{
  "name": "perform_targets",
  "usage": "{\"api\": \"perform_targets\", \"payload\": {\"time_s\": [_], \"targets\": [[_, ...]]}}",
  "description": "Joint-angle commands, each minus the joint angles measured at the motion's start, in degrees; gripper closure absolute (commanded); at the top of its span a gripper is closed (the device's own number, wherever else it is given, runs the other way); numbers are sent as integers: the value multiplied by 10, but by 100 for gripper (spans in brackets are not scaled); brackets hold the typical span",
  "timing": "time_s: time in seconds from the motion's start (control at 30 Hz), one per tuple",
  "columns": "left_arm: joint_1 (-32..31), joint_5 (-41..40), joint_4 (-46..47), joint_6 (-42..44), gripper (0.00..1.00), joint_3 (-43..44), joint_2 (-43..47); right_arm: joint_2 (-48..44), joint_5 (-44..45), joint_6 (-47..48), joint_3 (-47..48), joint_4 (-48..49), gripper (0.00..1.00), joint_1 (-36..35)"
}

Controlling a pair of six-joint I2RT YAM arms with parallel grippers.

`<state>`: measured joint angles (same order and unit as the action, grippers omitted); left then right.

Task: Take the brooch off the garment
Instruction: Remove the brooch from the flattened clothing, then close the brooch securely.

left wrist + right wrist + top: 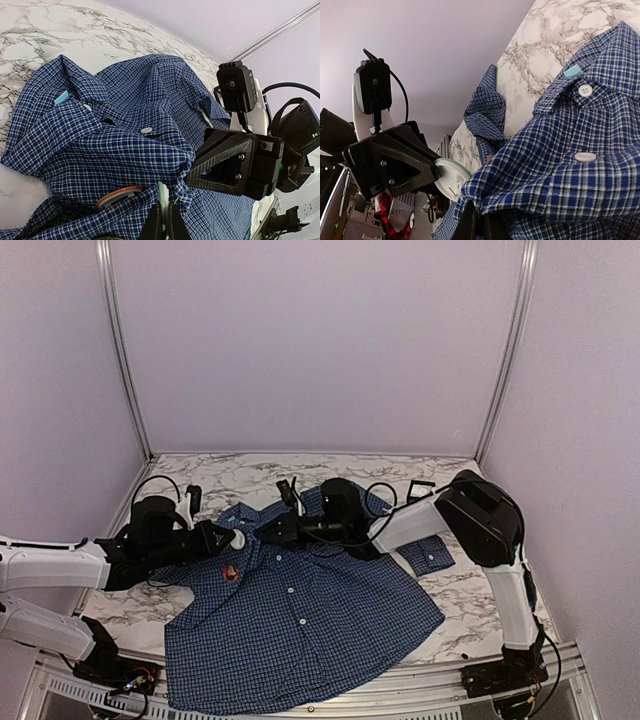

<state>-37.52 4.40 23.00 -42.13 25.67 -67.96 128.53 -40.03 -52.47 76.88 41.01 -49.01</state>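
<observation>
Top external: brooch [231,573] sits on garment [300,630], left chest, just near-side of left gripper [232,538]. Left gripper holds a round white disc, right gripper [263,532] pinches cloth. Tension fabric with one, free other for brooch.

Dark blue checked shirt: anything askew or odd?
Yes. Near the collar, the dark blue checked shirt is bunched into a raised fold, pinched by the right gripper, beside the round orange-rimmed brooch.

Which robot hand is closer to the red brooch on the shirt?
Left. The left gripper holds a round white disc right beside the brooch; the right gripper pinches a fold farther to the right.
</observation>
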Motion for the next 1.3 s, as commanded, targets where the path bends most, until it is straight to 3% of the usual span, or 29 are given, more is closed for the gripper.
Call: {"api": "perform_targets", "payload": {"time_s": [0.0, 0.3, 0.5, 0.67, 0.93, 1.27], "targets": [[-1, -5, -15, 8, 100, 8, 17, -35, 13, 33, 17, -32, 91, -5], [0, 12, 25, -19, 100, 8, 43, -88, 44, 77, -13, -82, 56, -6], [0, 22, 69, -47, 100, 5, 54, -126, 65, 96, -36, -103, 42, -7], [0, 37, 122, -73, 100, -5, 62, -143, 69, 100, -49, -92, 38, -7], [-2, 57, 231, -116, 100, -26, 60, -163, 41, 74, -90, 32, 38, -8], [-11, 102, 297, -115, 100, -17, 28, -170, -4, 64, -82, 85, 36, -13]]}}
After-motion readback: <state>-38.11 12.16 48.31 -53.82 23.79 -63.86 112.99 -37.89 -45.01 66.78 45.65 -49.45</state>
